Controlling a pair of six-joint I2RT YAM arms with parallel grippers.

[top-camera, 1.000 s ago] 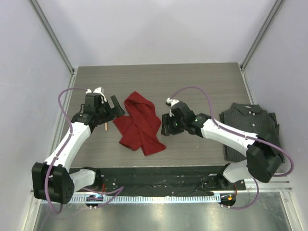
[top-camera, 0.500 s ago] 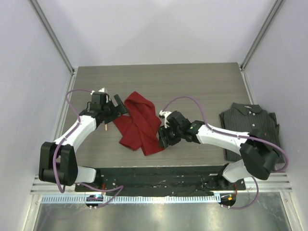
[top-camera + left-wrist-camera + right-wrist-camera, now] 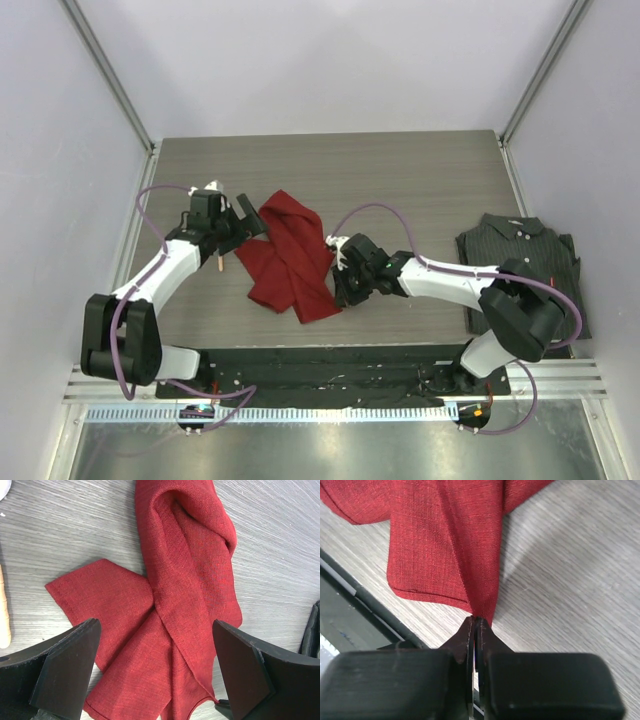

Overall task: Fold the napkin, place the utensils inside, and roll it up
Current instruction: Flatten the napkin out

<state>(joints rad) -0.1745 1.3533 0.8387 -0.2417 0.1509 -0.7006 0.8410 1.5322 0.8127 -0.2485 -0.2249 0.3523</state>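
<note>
Right jaws are pinching a doubled edge of the napkin (image 3: 445, 540) at its near-right corner, pressed together with the cloth running up out of them. A second ago they were sitting off to the right of the cloth, clear of it; since then they have been sliding in toward the near corner and are now gripping it. Left jaws are hanging spread wide over the napkin's left side, holding nothing, and have been sinking and shifting a little over the same stretch. My reading is that the flattening step is just starting: one corner is in hand, so the cloth can be pulled out square before any fold.

Going by size, the desk (image 3: 400, 180) is carrying everything. The shirt (image 3: 520, 265) is lying folded at its right side, well apart from the work. The napkin (image 3: 290, 255) is lying left of centre, between the two arms, and it is far from flat: a long rumpled band is running from far to near, lapping over itself, with one flat triangular flap sticking out to the left (image 3: 100, 595). A utensil (image 3: 218, 263) is lying just left of that flap, apart from the cloth.
</note>
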